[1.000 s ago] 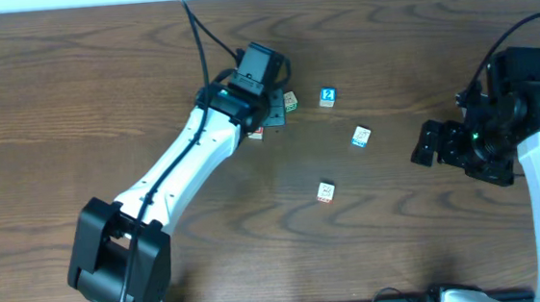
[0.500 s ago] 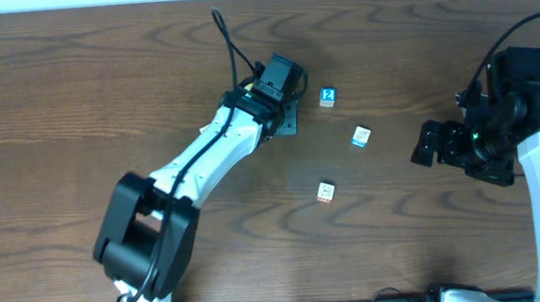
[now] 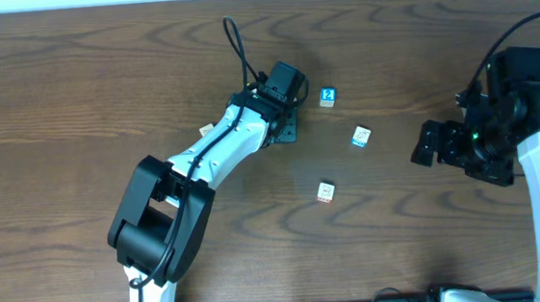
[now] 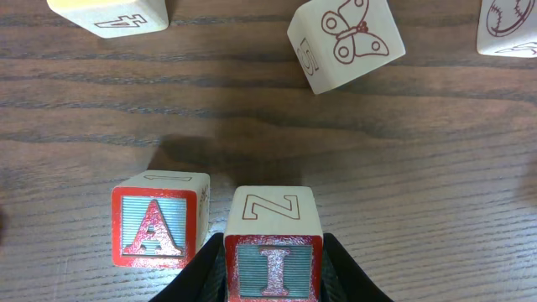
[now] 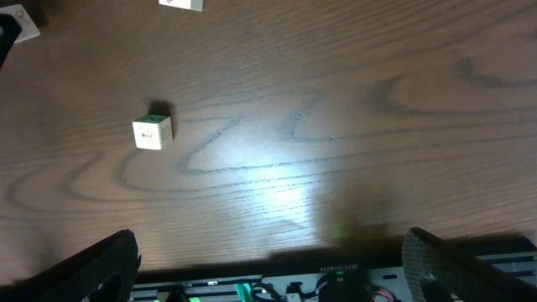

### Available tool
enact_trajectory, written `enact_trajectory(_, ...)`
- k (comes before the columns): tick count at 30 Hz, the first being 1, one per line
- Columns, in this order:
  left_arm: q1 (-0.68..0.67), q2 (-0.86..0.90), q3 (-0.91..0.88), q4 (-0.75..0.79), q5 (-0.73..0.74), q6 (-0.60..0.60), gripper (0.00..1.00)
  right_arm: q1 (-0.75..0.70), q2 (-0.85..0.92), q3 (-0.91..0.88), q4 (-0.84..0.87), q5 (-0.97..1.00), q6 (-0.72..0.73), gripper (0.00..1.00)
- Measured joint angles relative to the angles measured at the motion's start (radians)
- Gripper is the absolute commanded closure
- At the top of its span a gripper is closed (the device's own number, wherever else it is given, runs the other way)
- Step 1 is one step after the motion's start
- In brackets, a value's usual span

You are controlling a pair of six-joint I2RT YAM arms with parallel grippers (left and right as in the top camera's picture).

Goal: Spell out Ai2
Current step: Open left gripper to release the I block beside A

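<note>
In the left wrist view my left gripper is shut on a red-framed "I" block with a "Z" on its top face. A red-framed "A" block stands on the table just to its left, with a narrow gap between them. In the overhead view the left gripper covers both blocks. The blue "2" block lies to its right, apart. My right gripper is open and empty over bare table at the right side.
A butterfly block, a pale block and a baseball block lie beyond the pair. A blue block and a pale block lie mid-table. A green-marked block shows in the right wrist view.
My left arm has swung to the right with the block in its jaws, and now covers the blocks that showed beside it. The right arm has not moved.
</note>
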Motion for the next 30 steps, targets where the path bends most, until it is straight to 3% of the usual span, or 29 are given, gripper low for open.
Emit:
enact_trajectory(13, 0.0, 0.0, 0.0, 0.0, 0.0, 0.008, 0.75, 0.0, 0.0, 0.0, 0.0, 0.0, 0.0, 0.01)
enact_trajectory(30, 0.0, 0.0, 0.0, -0.011, 0.0, 0.007, 0.79, 0.0, 0.0, 0.0, 0.0, 0.0, 0.0, 0.01)
